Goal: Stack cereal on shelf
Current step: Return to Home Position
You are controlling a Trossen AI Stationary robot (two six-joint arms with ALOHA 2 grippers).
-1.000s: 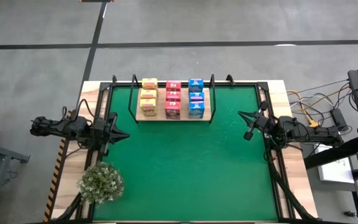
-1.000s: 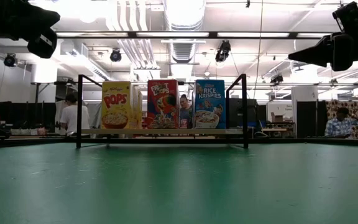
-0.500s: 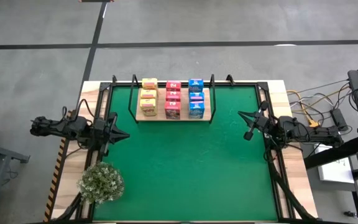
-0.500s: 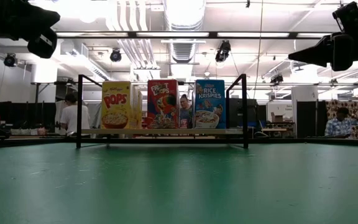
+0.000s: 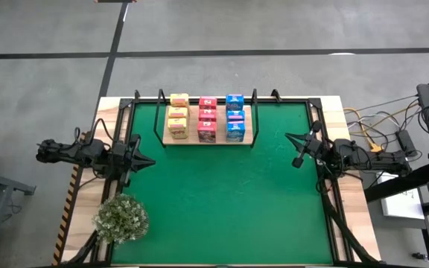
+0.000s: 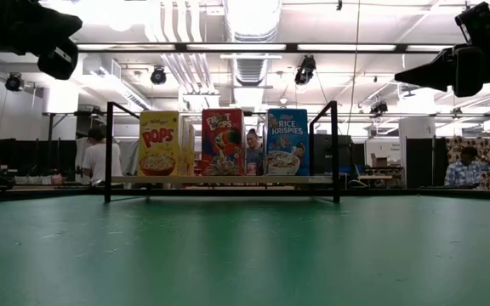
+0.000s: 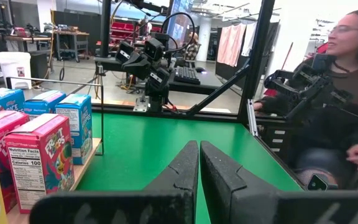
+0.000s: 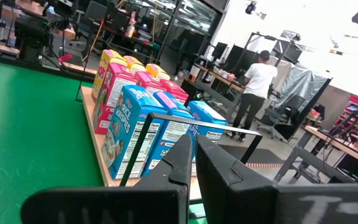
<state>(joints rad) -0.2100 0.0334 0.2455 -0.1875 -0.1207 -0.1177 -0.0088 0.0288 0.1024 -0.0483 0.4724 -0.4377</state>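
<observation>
Cereal cartons stand upright on the shelf [image 5: 176,138], a wooden board with a black wire frame at the mat's far side: a yellow row [image 5: 177,113], a pink-red row [image 5: 207,119], a blue row [image 5: 234,117]. In the low view the front yellow [image 6: 159,143], red [image 6: 223,142] and blue [image 6: 287,141] cartons face me. My left gripper [image 5: 149,160] is shut at the mat's left edge, clear of everything. My right gripper [image 5: 289,137] is shut at the right edge, also clear. Both point level toward the middle.
A bushy pale green plant [image 5: 121,217] sits at the near left corner. The green mat [image 5: 222,201] lies open between the arms. Cables and equipment [image 5: 393,145] lie off the table's right side. A person [image 7: 347,93] sits beyond the table in the left wrist view.
</observation>
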